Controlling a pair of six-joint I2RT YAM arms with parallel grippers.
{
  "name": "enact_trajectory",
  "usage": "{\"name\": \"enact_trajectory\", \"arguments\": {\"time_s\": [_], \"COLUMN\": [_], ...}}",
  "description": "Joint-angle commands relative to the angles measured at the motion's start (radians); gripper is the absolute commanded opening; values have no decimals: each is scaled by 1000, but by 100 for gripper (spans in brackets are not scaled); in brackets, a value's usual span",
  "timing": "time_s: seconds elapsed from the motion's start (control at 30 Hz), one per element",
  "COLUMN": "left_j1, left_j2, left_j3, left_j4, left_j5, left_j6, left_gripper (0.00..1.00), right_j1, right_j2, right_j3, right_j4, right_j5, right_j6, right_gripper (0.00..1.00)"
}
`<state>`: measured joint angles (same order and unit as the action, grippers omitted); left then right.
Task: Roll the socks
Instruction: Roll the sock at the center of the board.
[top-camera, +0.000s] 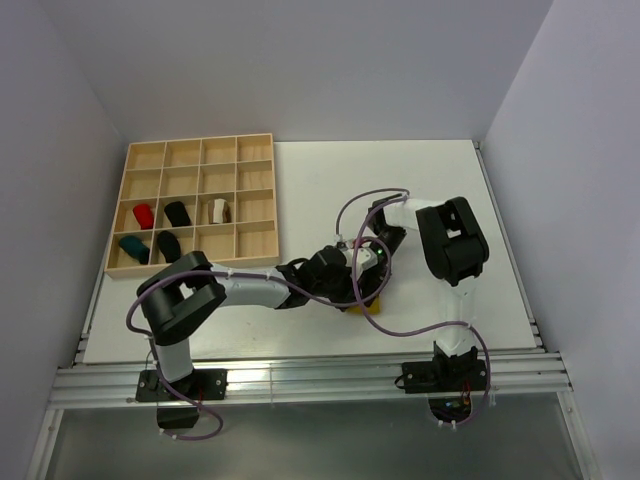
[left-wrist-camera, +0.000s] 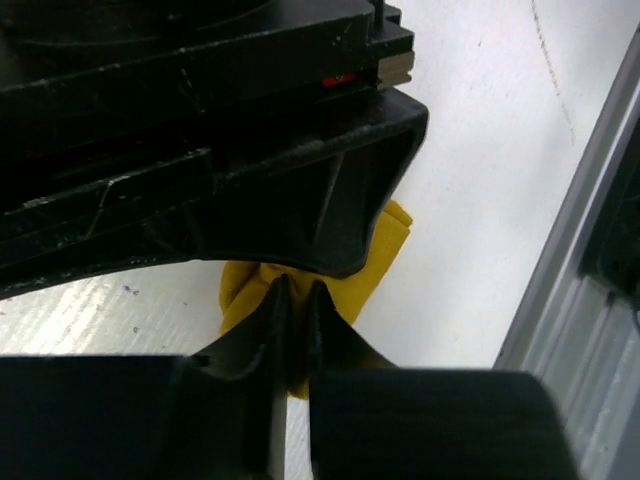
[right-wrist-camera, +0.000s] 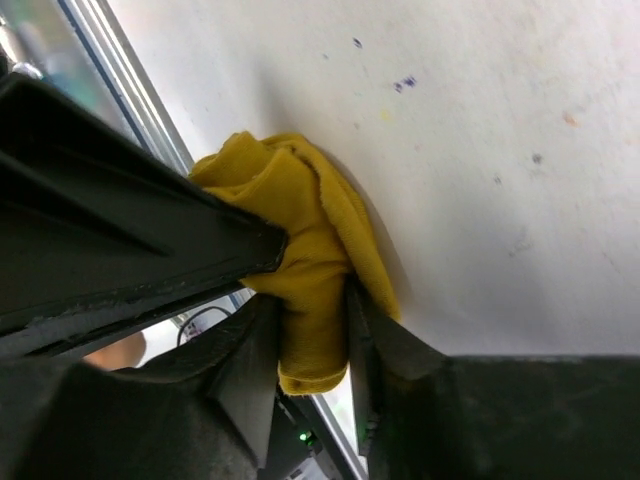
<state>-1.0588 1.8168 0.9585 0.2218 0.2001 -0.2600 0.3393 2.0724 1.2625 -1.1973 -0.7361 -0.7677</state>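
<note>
Right hand (right-wrist-camera: 312, 305) clamped on mustard sock (right-wrist-camera: 300, 190) | left hand (left-wrist-camera: 298, 292) pinched shut on its fold

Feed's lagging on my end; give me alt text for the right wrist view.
The right gripper pinches a bunched mustard yellow sock between its two black fingers, over the white table. The left gripper wedges in from the left, its tip against the sock.

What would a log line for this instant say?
task: roll socks | left gripper: pinching mustard sock | right gripper: clamped on same sock
</note>
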Motion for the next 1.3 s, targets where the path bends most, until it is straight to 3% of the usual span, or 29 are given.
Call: {"name": "enact_trajectory", "arguments": {"time_s": [0.0, 0.07, 0.43, 0.9, 1.27], "left_j1": [-7, -6, 17, 97, 135], "left_j2": [58, 70, 137, 174, 210], "left_j3": [-4, -15, -9, 5, 72], "left_j4": [-39, -47, -102, -111, -186], "left_j5": [53, 53, 64, 182, 285], "left_j6": [-59, -82, -128, -166, -177], "left_gripper": [6, 0, 0, 0, 0], "right_j1": [-5, -5, -48, -263, -391], "right_j2": [-18, -40, -139, -297, -641], "right_j3": [-12, -26, -32, -58, -331], "right_j4": [137, 165, 189, 162, 432], "right_j5": [93, 99, 80, -37, 1], "right_j6": [10, 28, 51, -53, -117], "right_gripper": [39, 44, 59, 63, 65]}}
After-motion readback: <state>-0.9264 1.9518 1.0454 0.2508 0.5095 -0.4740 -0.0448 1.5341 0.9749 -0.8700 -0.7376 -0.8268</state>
